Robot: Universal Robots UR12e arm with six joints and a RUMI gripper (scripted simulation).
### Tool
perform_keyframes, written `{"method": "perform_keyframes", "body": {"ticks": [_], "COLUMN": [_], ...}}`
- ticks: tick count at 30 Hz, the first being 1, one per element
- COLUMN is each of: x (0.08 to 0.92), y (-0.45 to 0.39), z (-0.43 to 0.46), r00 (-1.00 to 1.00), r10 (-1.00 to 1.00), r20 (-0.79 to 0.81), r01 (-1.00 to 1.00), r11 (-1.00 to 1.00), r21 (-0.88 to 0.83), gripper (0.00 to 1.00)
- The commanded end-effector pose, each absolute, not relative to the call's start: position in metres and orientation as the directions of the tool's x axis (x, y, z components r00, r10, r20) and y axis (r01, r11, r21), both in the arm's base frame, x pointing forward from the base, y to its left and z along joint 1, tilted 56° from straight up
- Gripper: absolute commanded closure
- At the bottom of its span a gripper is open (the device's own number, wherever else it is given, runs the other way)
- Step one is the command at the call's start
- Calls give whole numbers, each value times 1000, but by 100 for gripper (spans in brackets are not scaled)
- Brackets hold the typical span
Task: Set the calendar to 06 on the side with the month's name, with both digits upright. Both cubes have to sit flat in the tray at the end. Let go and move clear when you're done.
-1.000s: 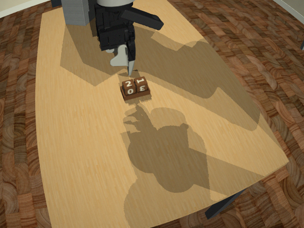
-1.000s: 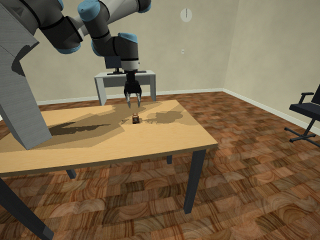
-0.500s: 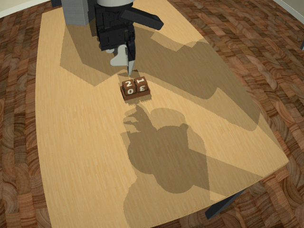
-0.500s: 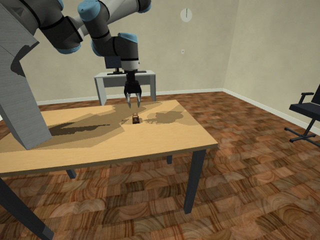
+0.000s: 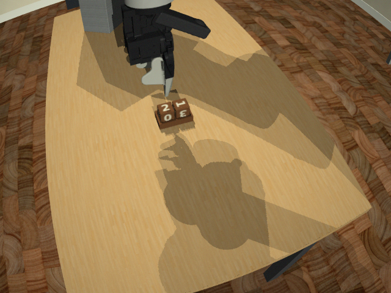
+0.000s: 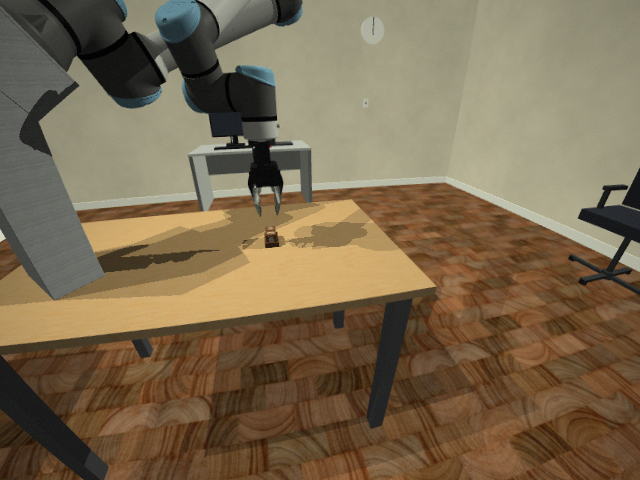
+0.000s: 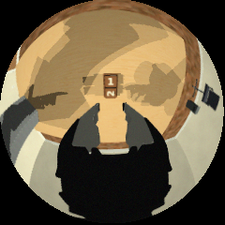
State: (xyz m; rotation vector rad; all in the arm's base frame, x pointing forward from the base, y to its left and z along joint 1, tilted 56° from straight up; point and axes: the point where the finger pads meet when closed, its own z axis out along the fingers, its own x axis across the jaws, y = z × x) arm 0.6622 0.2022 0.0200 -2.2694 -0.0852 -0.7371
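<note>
Two cubes [image 5: 173,110] [image 7: 111,86] side by side in tray [image 5: 176,122] [image 6: 271,244], on table [image 5: 110,189] [image 6: 232,294] [image 7: 47,66].

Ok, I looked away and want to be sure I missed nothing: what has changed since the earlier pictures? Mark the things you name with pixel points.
Nothing visibly changed. The claw [image 5: 157,89] [image 6: 268,213] [image 7: 111,103] stays above the table, fingers apart, nothing gripped or released. The cubes [image 5: 165,108] [image 6: 271,238] [image 7: 111,81] still sit in the tray [image 5: 176,122] [image 6: 271,245], same faces showing.
</note>
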Motion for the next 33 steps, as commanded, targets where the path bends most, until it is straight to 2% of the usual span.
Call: {"method": "perform_keyframes", "body": {"ticks": [1, 33], "x": [662, 673], "y": [202, 217], "z": [20, 7], "r00": [833, 833], "r10": [-153, -153], "r20": [532, 532], "r01": [270, 270], "r11": [-727, -727], "r21": [-631, -631], "gripper": [71, 71]}}
